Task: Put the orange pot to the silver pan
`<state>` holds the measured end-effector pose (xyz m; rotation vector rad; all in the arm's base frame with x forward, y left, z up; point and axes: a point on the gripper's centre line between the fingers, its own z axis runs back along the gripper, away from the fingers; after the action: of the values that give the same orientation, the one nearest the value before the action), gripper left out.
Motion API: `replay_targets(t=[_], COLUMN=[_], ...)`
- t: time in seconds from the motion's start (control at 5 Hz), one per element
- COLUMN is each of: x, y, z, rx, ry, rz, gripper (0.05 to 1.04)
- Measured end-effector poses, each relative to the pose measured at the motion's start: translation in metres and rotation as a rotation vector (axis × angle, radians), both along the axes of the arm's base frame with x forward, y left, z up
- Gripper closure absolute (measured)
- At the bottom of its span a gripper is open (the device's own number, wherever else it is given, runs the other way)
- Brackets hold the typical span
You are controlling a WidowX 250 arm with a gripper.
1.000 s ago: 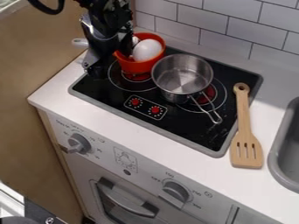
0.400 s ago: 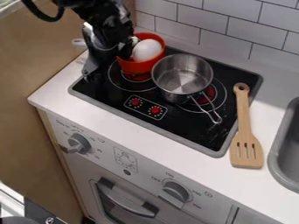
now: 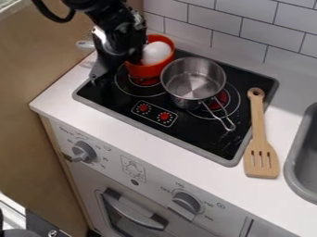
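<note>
On the stove (image 3: 197, 140), orange pot (image 3: 147, 71) placed beside silver pan (image 3: 193, 84), white egg (image 3: 156, 52) held inside pot, gripper (image 3: 115, 71) spread apart at pot's rim

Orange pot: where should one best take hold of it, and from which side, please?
Probably best is the near rim of the orange pot, gripped from above. The pot stands upright with its open top facing up, so this raised edge seems easy to pinch, beside the white egg-shaped thing inside.

Camera high in front, slanting down on stovetop (image 3: 192, 132), near.
</note>
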<state>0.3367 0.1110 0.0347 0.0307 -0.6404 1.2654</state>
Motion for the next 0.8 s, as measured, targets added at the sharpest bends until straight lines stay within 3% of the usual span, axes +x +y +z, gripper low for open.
replay_targets(t=[0.2, 0.6, 0.8], x=[0.0004, -0.0033, -0.0041], y=[-0.0020, -0.0061, -0.0071], z=[0.0002, -0.0027, 0.0005], rx=[-0.002, -0.034, -0.037], ry=[-0.003, 0.027, 0.031], rz=[-0.001, 0.012, 0.010], gripper=[0.133, 0.685, 0.903])
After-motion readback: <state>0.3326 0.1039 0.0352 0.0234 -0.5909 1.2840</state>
